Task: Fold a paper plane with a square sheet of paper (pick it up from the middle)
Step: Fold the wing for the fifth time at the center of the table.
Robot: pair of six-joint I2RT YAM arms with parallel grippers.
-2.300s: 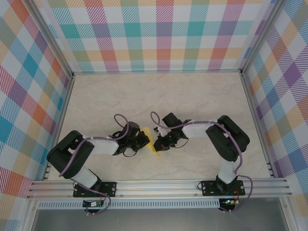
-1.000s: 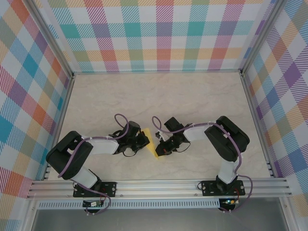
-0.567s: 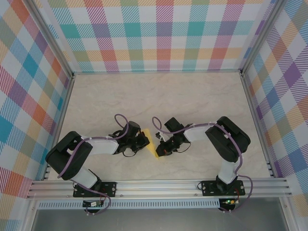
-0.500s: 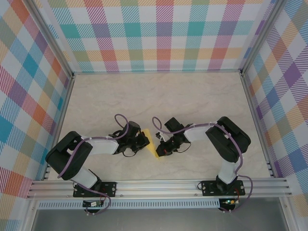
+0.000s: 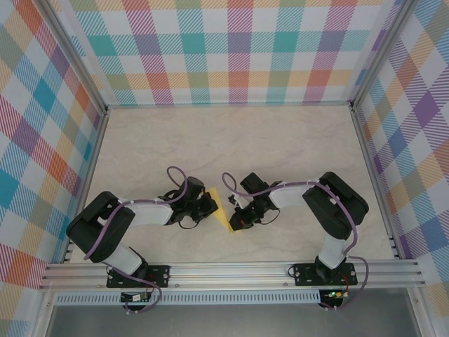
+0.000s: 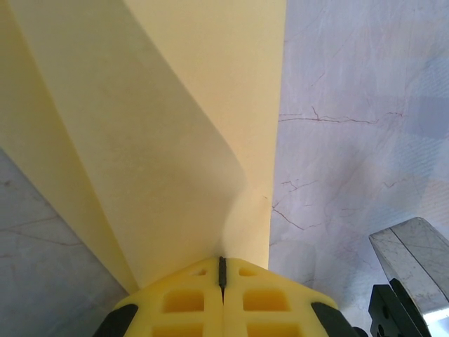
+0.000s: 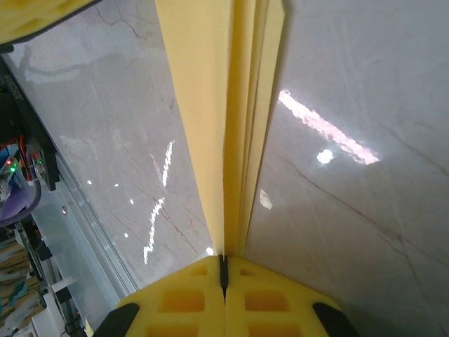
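Observation:
The yellow sheet of paper point(image 5: 222, 208) is folded into a narrow strip and stands on edge between the two arms near the table's middle front. My left gripper point(image 5: 212, 205) is shut on its upper part; in the left wrist view the paper point(image 6: 175, 140) fans out in curved layers from the closed pads point(image 6: 222, 270). My right gripper point(image 5: 235, 220) is shut on the strip's lower end; the right wrist view has several stacked layers of paper point(image 7: 228, 119) running straight out of its closed jaws point(image 7: 224, 265).
The marble tabletop point(image 5: 231, 140) stretches far behind the arms. Checked walls stand on three sides, and an aluminium rail point(image 5: 231, 270) runs along the near edge. Part of the right arm's metal hardware point(image 6: 410, 256) shows at the lower right of the left wrist view.
My right gripper has slid a little toward the near edge along the strip. The left gripper and the paper's upper part have stayed still.

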